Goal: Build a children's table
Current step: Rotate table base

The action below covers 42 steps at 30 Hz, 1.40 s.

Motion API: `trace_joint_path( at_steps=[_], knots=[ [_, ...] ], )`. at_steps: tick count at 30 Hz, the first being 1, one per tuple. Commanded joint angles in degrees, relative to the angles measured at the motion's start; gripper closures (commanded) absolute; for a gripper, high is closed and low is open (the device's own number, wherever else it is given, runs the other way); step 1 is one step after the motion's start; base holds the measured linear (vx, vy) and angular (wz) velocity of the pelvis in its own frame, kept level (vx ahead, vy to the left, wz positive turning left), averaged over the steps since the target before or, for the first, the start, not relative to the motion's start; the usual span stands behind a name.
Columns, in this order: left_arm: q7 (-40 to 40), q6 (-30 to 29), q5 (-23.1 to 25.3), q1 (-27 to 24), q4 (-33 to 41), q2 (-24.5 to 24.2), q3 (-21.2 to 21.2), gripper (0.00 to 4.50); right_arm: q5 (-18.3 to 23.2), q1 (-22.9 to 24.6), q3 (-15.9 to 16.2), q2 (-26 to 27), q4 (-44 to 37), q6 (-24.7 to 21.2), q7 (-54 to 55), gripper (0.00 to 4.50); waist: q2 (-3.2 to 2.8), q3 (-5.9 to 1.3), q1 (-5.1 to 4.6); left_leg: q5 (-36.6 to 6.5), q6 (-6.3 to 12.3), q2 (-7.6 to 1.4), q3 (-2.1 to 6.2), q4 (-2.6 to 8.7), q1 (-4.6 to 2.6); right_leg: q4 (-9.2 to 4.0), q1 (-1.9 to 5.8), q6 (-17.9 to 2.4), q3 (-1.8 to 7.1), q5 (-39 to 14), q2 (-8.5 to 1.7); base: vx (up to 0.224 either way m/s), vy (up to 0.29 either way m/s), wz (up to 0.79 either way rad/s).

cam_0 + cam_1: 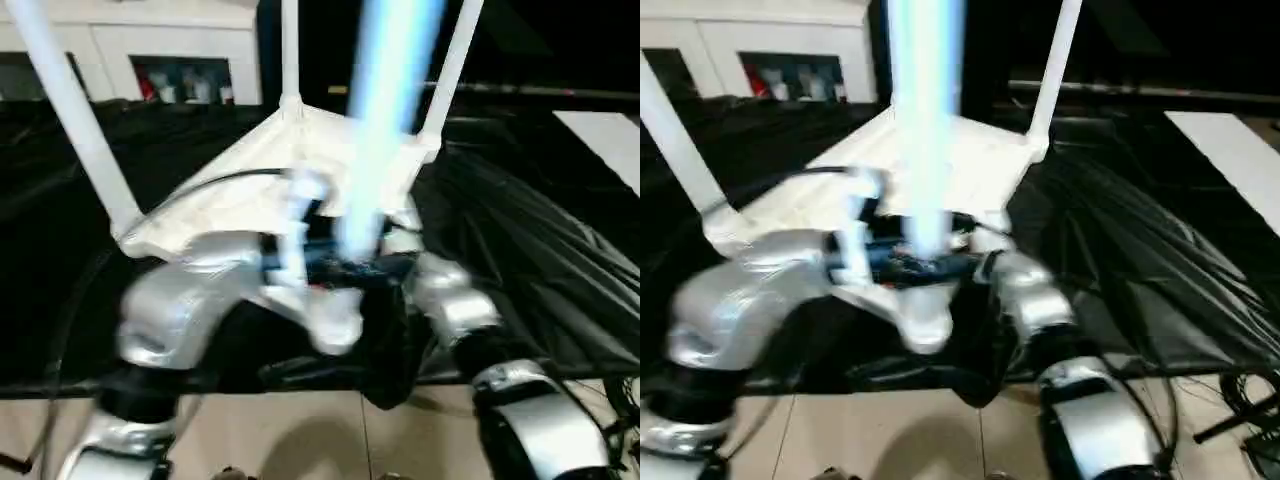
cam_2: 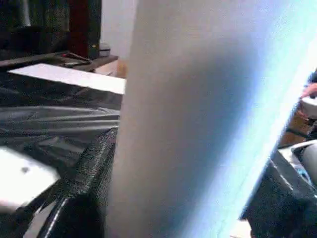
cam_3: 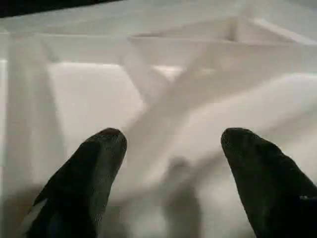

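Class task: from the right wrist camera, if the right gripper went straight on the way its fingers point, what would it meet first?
Most likely the ribbed underside of the white tabletop: it lies straight ahead of the open right gripper, with nothing between the fingers. How near it is cannot be told.

The white tabletop (image 1: 300, 165) lies ribbed underside up, three legs (image 1: 72, 110) standing upright in corner sockets.
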<state>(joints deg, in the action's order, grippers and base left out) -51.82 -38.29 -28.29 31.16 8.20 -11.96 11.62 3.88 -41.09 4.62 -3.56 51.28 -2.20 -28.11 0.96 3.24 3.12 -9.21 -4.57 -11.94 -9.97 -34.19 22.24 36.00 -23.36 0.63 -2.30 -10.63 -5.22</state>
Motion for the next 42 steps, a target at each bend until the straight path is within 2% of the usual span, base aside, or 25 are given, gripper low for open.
trace_joint_path(
  at_steps=[1,4,6,8,11,12,14,19,21,23,27,31,32,37,42],
  knots=[
    [0.7,1.4,1.5,1.6,-1.8,1.2,1.3,1.02,-0.4,-0.5,-0.3,-0.5,1.0,0.4,-1.5,0.91,-0.08,-4.24,0.09,-11.5,0.26,-0.36,-0.46,3.81,-0.91,-3.71,2.81,-12.9,1.42,-6.1,-1.38,0.0,0.0,0.0],
    [1.5,3.1,2.9,2.8,-4.0,3.2,2.9,1.02,-0.2,-0.1,0.3,0.0,0.7,0.3,-3.7,0.91,0.02,-4.28,0.48,-10.8,0.95,-0.34,-0.58,3.78,-0.97,-3.71,2.92,-13.4,1.4,-4.4,-1.34,0.0,0.0,0.0],
    [3.6,5.6,5.7,4.1,-7.6,4.5,4.2,1.02,-0.8,-0.2,0.8,-0.1,1.0,1.4,-3.9,0.91,0.07,-4.2,0.67,-12.0,1.01,-0.43,-0.58,3.88,-1.05,-4.02,2.88,-13.1,1.42,-6.4,-1.52,0.0,0.0,0.0],
    [4.2,6.5,6.7,4.5,-8.7,4.5,4.6,1.02,-1.1,-0.4,0.9,-0.2,1.2,2.3,-3.1,0.91,0.15,-4.13,0.77,-12.1,0.67,-0.42,-0.47,3.99,-0.85,-4.05,3.02,-12.6,1.4,-7.6,-1.67,0.0,0.0,0.0],
    [5.0,7.9,8.3,5.2,-10.9,3.8,3.9,1.02,1.6,-2.1,-3.9,-1.3,1.7,4.3,1.2,0.91,0.19,-4.08,0.64,-13.3,0.06,-0.41,-0.46,4.03,-1.03,-4.3,2.86,-11.8,1.44,-10.1,-1.7,0.0,0.0,0.0],
    [4.6,8.2,8.5,5.1,-11.2,3.0,3.2,1.02,2.6,-2.9,-6.5,-2.7,2.3,5.1,3.9,0.91,0.05,-4.1,0.74,-13.6,-0.26,-0.4,-0.48,4.0,-1.23,-4.32,2.71,-11.6,1.45,-10.8,-1.75,0.0,0.0,0.0],
    [4.1,7.9,8.4,4.7,-10.7,2.0,2.9,1.02,1.8,-3.4,-7.5,-4.9,3.9,5.5,7.4,0.91,0.15,-3.99,0.65,-14.2,-0.76,-0.32,-0.52,3.97,-1.24,-4.28,2.59,-11.5,1.35,-11.4,-1.49,0.0,0.0,0.0],
    [2.7,7.6,7.6,3.6,-9.4,0.0,2.5,1.02,-2.0,-4.5,-6.2,-10.4,10.6,2.9,12.9,0.91,0.27,-3.92,0.51,-15.8,-1.51,0.05,-0.53,3.83,-1.08,-4.63,2.62,-10.1,1.18,-14.5,-1.44,0.0,0.0,0.0],
    [2.2,7.2,7.2,3.4,-8.8,-0.5,2.4,1.02,-2.7,-4.7,-5.8,-10.9,11.7,2.7,12.2,0.91,0.53,-4.05,0.27,-14.7,-1.02,0.15,-0.43,3.8,-0.42,-4.49,2.97,-10.1,1.1,-13.9,-1.53,0.0,0.0,0.0],
    [2.0,6.0,6.2,3.1,-7.2,-1.1,2.0,1.02,-4.5,-5.5,-4.5,-11.1,14.5,2.2,11.2,0.91,0.53,-4.2,0.08,-13.8,-0.55,0.11,-0.38,3.71,-0.33,-4.31,3.02,-10.4,1.05,-12.9,-1.57,0.0,0.0,0.0],
    [2.3,3.9,4.7,2.6,-4.6,-1.8,1.6,1.02,-4.2,-6.6,-4.8,-9.6,17.3,3.1,10.4,0.91,0.28,-4.32,0.22,-12.0,0.68,-0.2,-0.43,3.56,-0.47,-3.71,2.88,-13.2,1.07,-8.2,-1.6,0.0,0.0,0.0],
    [2.7,1.6,3.4,1.8,-1.7,-1.8,1.4,1.02,-4.0,-7.3,-4.7,-7.1,18.8,4.4,8.0,0.91,-0.03,-4.2,0.53,-12.1,1.01,-0.3,-0.5,3.62,-0.7,-3.6,2.64,-14.3,1.07,-7.1,-1.54,0.0,0.0,0.0],
    [2.8,1.0,3.0,1.6,-0.9,-1.8,1.4,1.02,-4.0,-7.3,-4.7,-6.4,19.1,4.6,7.3,0.91,0.1,-4.2,0.5,-12.5,0.98,-0.37,-0.48,3.67,-0.61,-3.56,2.84,-14.4,1.08,-7.0,-1.59,0.0,0.0,0.0],
    [3.8,-1.5,1.1,1.1,2.4,-0.7,2.3,1.02,-3.3,-8.1,-4.8,-2.8,20.0,6.0,4.4,0.91,0.15,-4.02,0.56,-14.0,0.53,-0.45,-0.48,3.84,-0.75,-3.74,2.72,-14.0,1.14,-9.0,-1.65,0.0,0.0,0.0],
    [4.6,-2.2,0.6,2.0,2.9,1.8,3.7,1.02,-3.9,-8.6,-4.0,0.0,20.5,6.7,3.0,0.91,0.24,-3.95,0.33,-14.5,0.02,-0.36,-0.37,3.98,-0.51,-3.87,2.83,-13.3,1.14,-10.5,-1.77,0.0,0.0,0.0]
  ],
)
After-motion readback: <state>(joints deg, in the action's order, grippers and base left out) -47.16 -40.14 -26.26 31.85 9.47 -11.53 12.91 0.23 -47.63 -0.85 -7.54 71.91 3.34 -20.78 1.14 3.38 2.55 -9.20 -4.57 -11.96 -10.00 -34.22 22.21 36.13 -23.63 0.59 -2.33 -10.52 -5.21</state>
